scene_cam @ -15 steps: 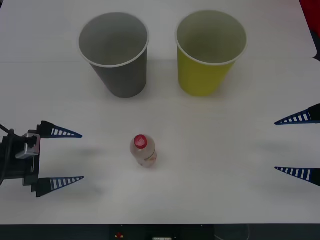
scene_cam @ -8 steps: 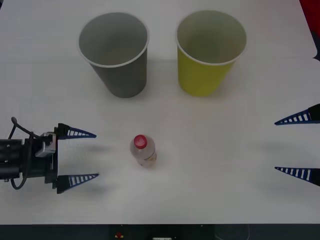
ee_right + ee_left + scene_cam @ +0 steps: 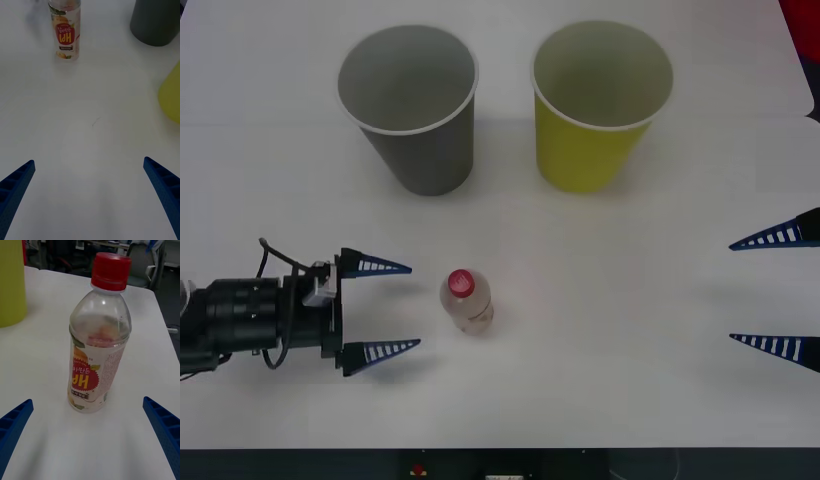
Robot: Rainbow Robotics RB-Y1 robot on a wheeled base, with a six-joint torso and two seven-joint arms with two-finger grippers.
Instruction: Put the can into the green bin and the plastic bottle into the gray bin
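The plastic bottle [image 3: 466, 301] [image 3: 98, 341] [image 3: 65, 30], clear with a red cap and a pale label, stands upright near the table's front middle. My left gripper [image 3: 415, 307] [image 3: 90, 435] is open just left of it, fingers pointing at the bottle and apart from it. The gray bin [image 3: 412, 108] [image 3: 155, 20] stands at the back left and the green bin [image 3: 597, 105] [image 3: 170, 98] [image 3: 11, 281] at the back right, both upright. My right gripper [image 3: 732, 291] [image 3: 89, 183] waits open at the right edge. The can is out of view.
The white table [image 3: 600, 300] has bare surface between the bottle and the two bins and between the bottle and the right gripper. Its front edge [image 3: 500, 448] runs just below the left arm. Chairs stand beyond the far table edge in the left wrist view.
My left gripper has slid rightward across the table toward the bottle, staying open. The bottle, both bins and the right gripper have not moved.
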